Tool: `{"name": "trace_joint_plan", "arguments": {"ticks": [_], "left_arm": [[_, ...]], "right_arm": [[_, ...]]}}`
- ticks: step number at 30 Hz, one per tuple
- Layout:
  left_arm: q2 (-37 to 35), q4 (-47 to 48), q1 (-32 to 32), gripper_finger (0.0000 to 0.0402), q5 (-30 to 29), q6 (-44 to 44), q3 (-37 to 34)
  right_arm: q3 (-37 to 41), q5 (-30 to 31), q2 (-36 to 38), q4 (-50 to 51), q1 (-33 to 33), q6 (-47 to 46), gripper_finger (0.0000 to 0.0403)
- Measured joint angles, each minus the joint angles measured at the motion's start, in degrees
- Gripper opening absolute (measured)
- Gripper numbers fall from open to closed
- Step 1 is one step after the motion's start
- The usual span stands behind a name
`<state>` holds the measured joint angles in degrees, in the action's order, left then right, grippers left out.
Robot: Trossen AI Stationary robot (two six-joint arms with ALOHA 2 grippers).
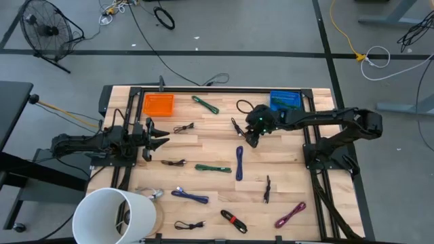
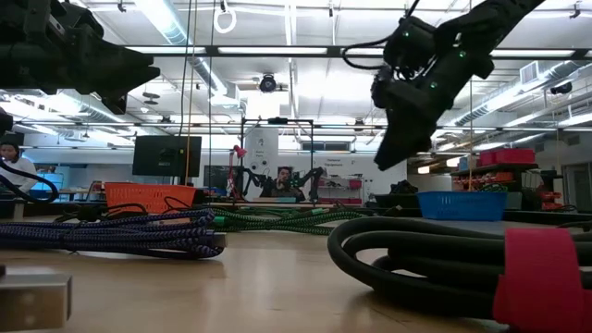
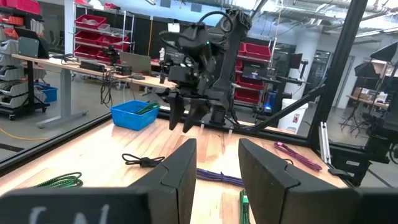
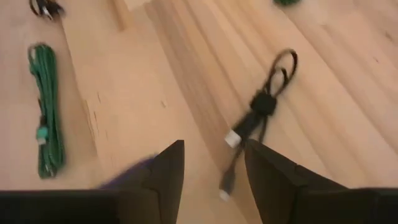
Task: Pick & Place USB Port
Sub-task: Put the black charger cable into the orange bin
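Several bundled USB cables lie flat on the wooden table. My right gripper (image 1: pixel 249 139) (image 4: pixel 214 177) hovers open above the table's middle, clear of the wood in the low view (image 2: pixel 396 139). A short black cable (image 1: pixel 236 127) (image 4: pixel 261 102) lies just ahead of its fingers, with a green cable (image 4: pixel 45 106) (image 1: pixel 212 168) to one side. My left gripper (image 1: pixel 160 139) (image 3: pixel 217 168) waits open at the table's left side, pointing at the right arm. An orange bin (image 1: pixel 158 104) and a blue bin (image 1: pixel 285 100) stand at the far edge.
A purple cable (image 1: pixel 239 163) lies just on the near side of my right gripper. More cables are scattered toward the near edge, among them a black-and-red one (image 1: pixel 233 221) and a pink one (image 1: pixel 290 215). A white bucket (image 1: pixel 112 215) stands at the near left corner. Black frame rails border the table.
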<state>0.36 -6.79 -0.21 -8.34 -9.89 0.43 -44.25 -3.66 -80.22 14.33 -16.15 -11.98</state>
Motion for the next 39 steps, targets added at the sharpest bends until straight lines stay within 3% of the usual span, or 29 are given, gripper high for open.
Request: {"name": "trace_joint_plan", "arguments": {"ticks": [11, 24, 39], "left_arm": [[0.0, 0.0, 0.0, 0.0124, 0.0, 0.0, 0.0], [0.0, 0.1, 0.0, 0.0124, 0.0, 0.0, 0.0], [0.0, 0.1, 0.0, 0.0124, 0.0, 0.0, 0.0]], "right_arm": [[0.0, -0.3, -10.5, -10.7, 0.0, 2.0, 0.0172], [0.0, 2.7, -15.4, -16.4, -1.4, 3.5, 0.0236], [0.0, 7.7, -18.1, -16.7, -1.6, 3.5, 0.0215]]}}
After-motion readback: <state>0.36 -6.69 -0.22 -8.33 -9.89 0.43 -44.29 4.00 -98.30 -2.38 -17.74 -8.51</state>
